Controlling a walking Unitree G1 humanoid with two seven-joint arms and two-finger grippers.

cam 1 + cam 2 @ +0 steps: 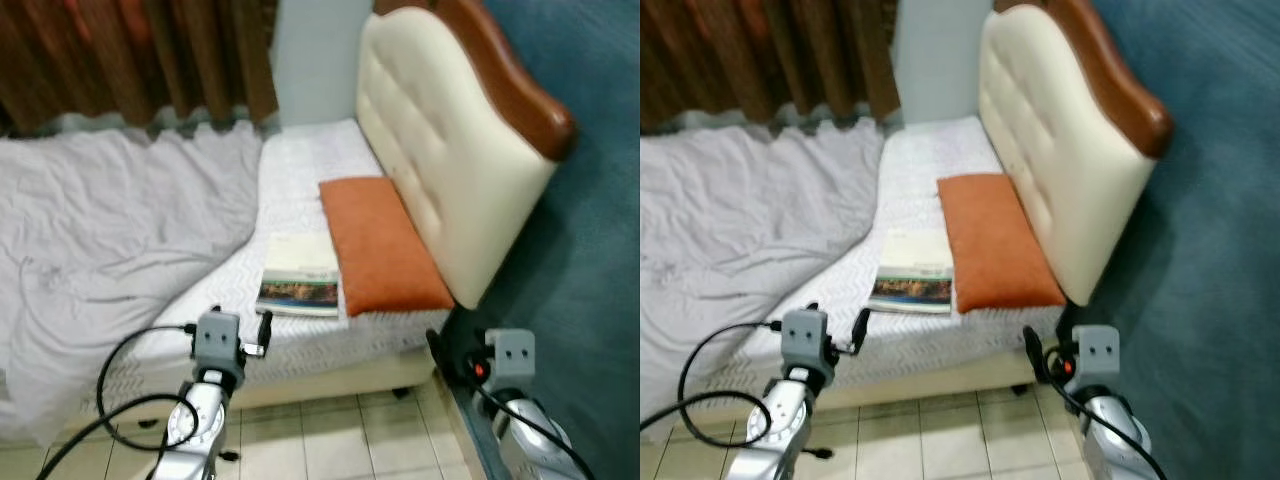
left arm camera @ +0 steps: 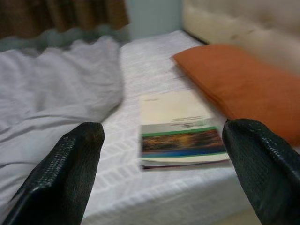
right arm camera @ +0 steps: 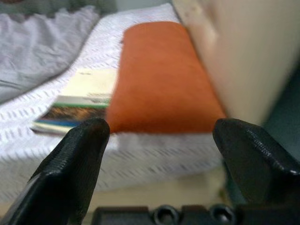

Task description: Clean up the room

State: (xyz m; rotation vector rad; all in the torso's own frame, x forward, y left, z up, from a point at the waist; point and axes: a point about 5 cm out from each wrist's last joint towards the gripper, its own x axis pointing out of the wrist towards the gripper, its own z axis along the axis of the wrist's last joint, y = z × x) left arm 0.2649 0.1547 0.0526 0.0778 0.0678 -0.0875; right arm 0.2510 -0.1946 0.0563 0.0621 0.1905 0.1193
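Both claws, left (image 2: 161, 176) and right (image 3: 159, 161), are spread wide and empty. Your book (image 1: 298, 275) lies flat near the bed (image 1: 300, 170) edge; a shallow pinch could slide it off.

A bed (image 1: 300, 180) with a white patterned mattress cover stands against a cream tufted headboard (image 1: 440, 170) topped by a curved brown wooden rail (image 1: 510, 75). A rumpled pale grey sheet (image 1: 110, 240) spreads over the bed's far side. Brown curtains (image 1: 130, 55) hang behind it, beside a strip of pale wall (image 1: 315, 60). A dark teal wall (image 1: 590, 230) runs behind the headboard. The floor (image 1: 330, 430) is cream tile.
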